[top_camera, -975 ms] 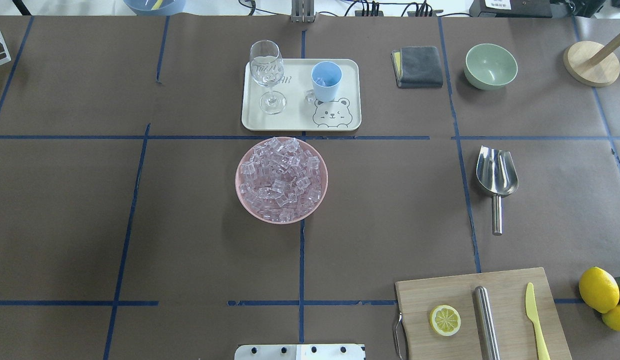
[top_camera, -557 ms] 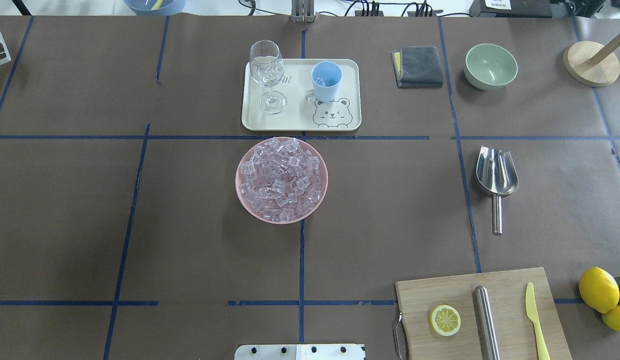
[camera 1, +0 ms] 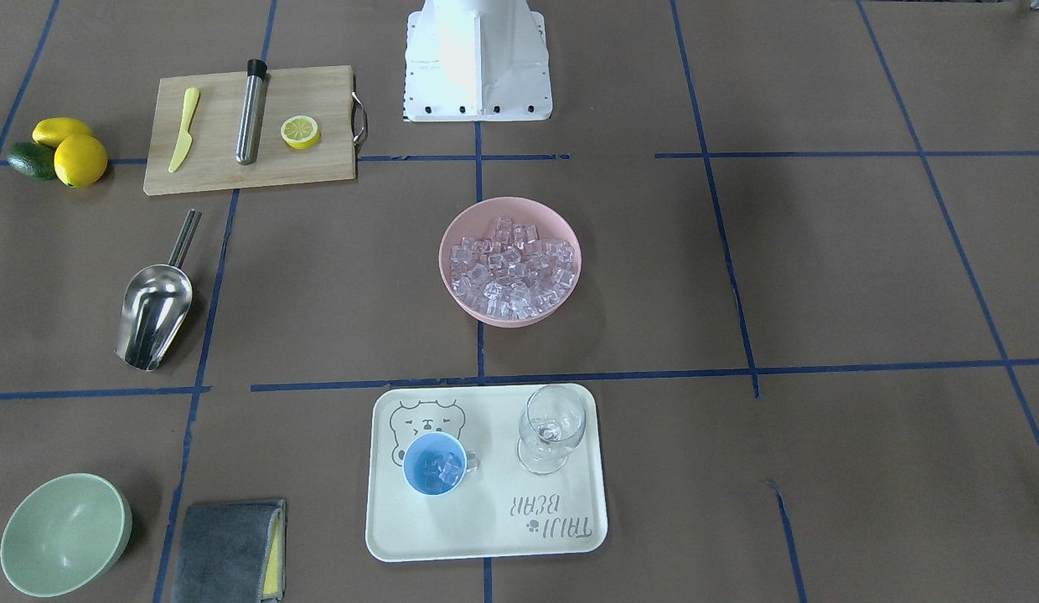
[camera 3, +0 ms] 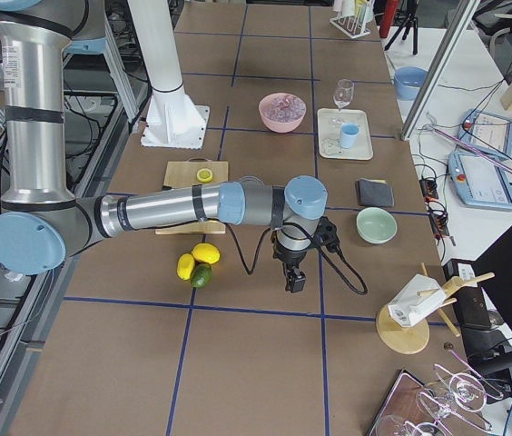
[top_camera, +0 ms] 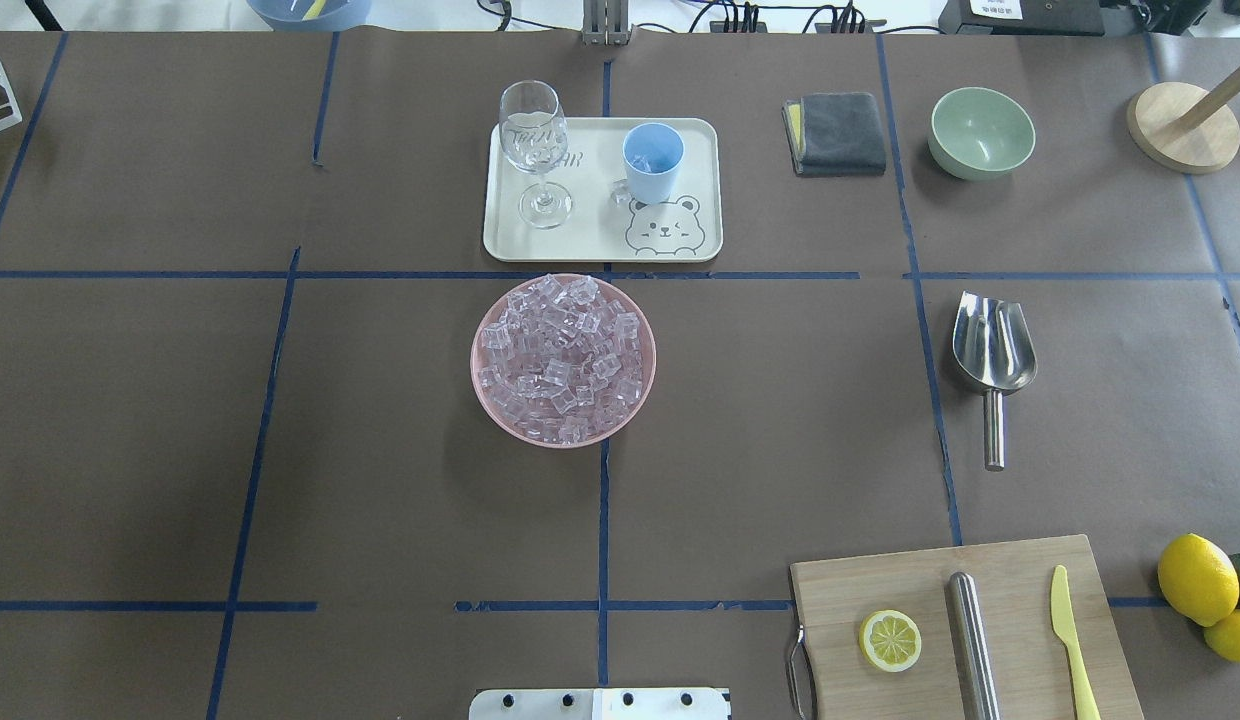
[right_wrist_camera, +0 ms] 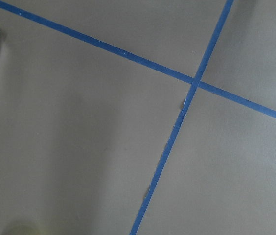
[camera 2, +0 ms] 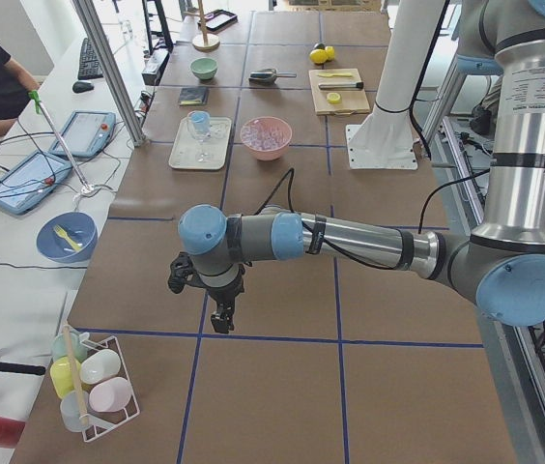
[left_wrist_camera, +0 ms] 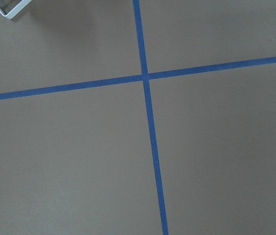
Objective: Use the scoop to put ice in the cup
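Right gripper [camera 3: 292, 280] hangs pointing down over bare table towards the robot's right end, just past the lemons [camera 3: 198, 259], and it holds nothing. It shows only from the side camera, so I cannot tell how far its jaws are parted. The same goes for the left gripper [camera 2: 220, 319], which hovers empty-handed over the far left end, well apart from everything that matters. The scoop [top_camera: 993, 350] lies flat on the table on the robot's right side, its trough aimed away from the robot and its thin rod handle pointing back towards it, with nothing touching it. The ice [top_camera: 563, 358] is heaped in the pink bowl [top_camera: 480, 385] at the centre. Just beyond the bowl sits the tray [top_camera: 590, 215], carrying the cup [top_camera: 652, 160] and, beside it, the wine glass [top_camera: 533, 140]. From across the table a few cubes show inside the cup already, so I'd say some ice is in and the robot stands between loads, or near finished. If another load is wanted, the right arm looks the natural one to fetch the scoop: come down over the rod handle, jaws astride it, and close low. A rod that thin and smooth could roll or slip from the grasp.
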Available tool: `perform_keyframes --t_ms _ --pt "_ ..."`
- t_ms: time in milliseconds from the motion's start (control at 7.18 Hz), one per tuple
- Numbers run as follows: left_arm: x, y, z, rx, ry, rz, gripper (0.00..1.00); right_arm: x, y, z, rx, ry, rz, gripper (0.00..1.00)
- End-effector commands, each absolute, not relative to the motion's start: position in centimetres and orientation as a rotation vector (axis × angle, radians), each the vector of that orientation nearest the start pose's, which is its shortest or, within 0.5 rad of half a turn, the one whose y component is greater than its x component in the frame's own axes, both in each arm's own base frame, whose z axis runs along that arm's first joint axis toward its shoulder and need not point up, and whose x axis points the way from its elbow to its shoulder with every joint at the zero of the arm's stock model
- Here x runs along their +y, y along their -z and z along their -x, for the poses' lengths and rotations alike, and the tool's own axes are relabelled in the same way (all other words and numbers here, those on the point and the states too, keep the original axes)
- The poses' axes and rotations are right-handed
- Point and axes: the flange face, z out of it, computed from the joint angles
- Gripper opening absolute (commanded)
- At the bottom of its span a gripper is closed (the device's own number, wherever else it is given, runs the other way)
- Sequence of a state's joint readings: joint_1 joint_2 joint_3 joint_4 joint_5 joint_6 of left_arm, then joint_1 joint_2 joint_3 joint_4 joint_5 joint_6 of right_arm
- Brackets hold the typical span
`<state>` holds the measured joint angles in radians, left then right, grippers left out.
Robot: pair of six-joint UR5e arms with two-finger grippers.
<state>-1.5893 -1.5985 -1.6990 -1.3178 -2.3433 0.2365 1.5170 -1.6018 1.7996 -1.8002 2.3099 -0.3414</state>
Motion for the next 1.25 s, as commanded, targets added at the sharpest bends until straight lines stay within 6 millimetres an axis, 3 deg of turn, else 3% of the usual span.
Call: perform_keyframes --t_ms 0,418,696,1114 --pt "-48.7 -61.0 7.4 0.792 -0.167 -0.006 1.0 -46.3 -59.2 -3.4 -0.738 0.349 -0.088 1.0" --pt "-48.7 -61.0 7.4 0.792 -0.166 -0.004 1.0 -45.9 -59.2 -2.3 -0.744 0.244 -0.115 1.0" --pt "-48.8 -61.0 7.4 0.792 -0.167 -0.006 1.0 -44.5 -59.1 -1.5 -0.891 0.238 -0.097 1.0" --pt "-49.5 -60.1 7.4 0.79 -0.172 -0.021 1.0 -44.6 -58.0 -3.3 -0.9 0.203 -0.128 1.0"
